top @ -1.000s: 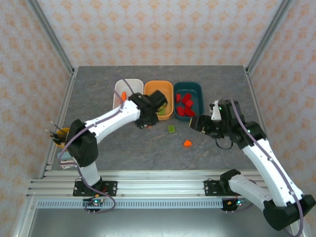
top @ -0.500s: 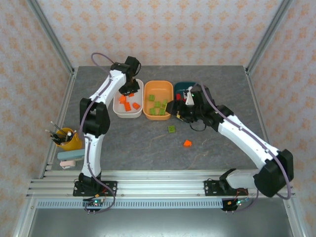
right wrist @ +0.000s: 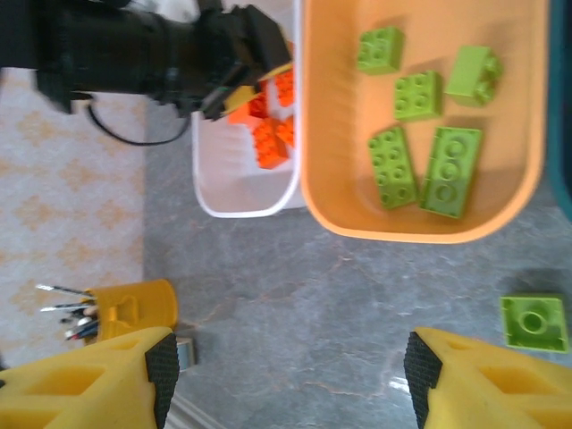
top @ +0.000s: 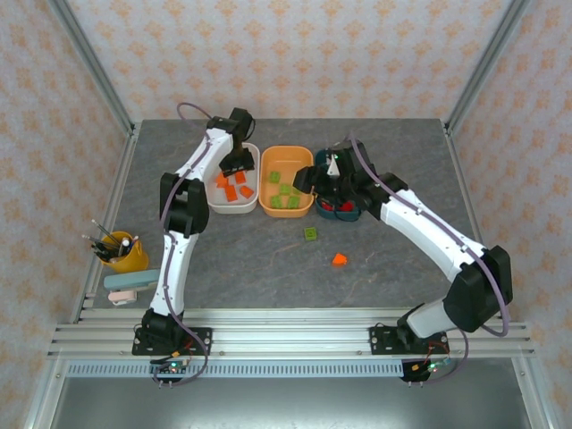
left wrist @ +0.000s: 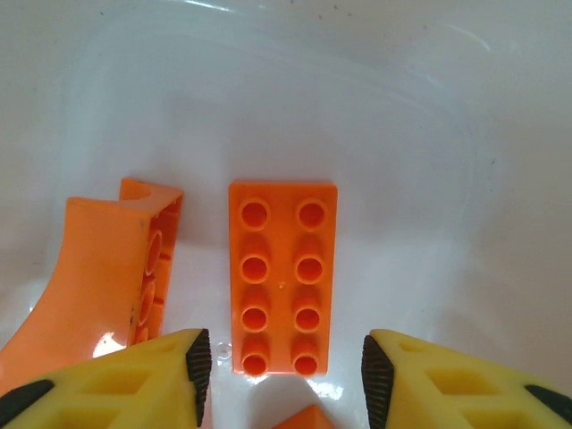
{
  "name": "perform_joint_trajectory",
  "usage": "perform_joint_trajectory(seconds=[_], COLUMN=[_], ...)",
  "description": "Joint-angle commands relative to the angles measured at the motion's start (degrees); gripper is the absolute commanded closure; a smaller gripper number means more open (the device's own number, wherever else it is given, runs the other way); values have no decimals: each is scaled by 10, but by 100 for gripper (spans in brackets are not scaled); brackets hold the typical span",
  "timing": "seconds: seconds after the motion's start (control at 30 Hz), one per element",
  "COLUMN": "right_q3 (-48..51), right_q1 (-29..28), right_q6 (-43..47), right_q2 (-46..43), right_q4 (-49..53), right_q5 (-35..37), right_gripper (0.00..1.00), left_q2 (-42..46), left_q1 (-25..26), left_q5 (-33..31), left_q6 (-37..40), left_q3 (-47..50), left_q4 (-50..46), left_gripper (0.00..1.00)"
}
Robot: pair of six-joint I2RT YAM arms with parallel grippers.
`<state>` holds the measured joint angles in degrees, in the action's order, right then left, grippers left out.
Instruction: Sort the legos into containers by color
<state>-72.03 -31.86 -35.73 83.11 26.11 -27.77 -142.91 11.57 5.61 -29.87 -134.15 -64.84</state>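
White tub (top: 233,208) has orange legos (top: 231,191), orange tub (top: 288,213) has five green legos (right wrist: 391,167), and teal tub (top: 356,213) shows some red ones (top: 332,206) under the right arm. Two strays on the table (top: 232,259): one green brick (top: 310,234), one orange brick (top: 340,259). Left gripper (left wrist: 284,362) is down in the white tub, jaws spread over an eight-stud orange brick (left wrist: 282,288); right gripper (right wrist: 290,375) jaws are spread too, empty.

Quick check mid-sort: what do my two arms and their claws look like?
The left arm and right arm have white links, black joint housings and a thin grey-purple cable looped outside. The left claw and right claw each have two blocky yellow fingers with ribbed black pads.
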Motion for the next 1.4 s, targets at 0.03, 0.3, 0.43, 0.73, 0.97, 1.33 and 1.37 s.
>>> perform_joint_trajectory(seconds=[0.03, 0.3, 0.43, 0.73, 0.97, 1.33, 1.37], right_q3=[-19, -34, -42, -42, -56, -65, -65], right_q1=[-1, -5, -34, -86, -82, -71, -70], right_q6=[32, 97, 137, 170, 187, 189, 189], right_q2=[-2, -13, 2, 134, 225, 285, 286], right_q4=[60, 152, 202, 207, 185, 155, 154], right_q5=[57, 134, 186, 199, 193, 178, 179], right_gripper=[31, 31, 31, 28, 32, 52, 55], left_q2=[71, 223, 363, 682, 853, 922, 918], left_q1=[-1, 5, 33, 202, 289, 292, 292], left_q5=[0, 18, 32, -10, -68, -92, -90], left_q6=[5, -23, -37, -156, -261, -271, -271], left_q3=[11, 53, 171, 606, 799, 813, 811], left_q4=[-17, -13, 47, 211, 218, 174, 176], left_gripper=[45, 37, 29, 23, 23, 21, 22])
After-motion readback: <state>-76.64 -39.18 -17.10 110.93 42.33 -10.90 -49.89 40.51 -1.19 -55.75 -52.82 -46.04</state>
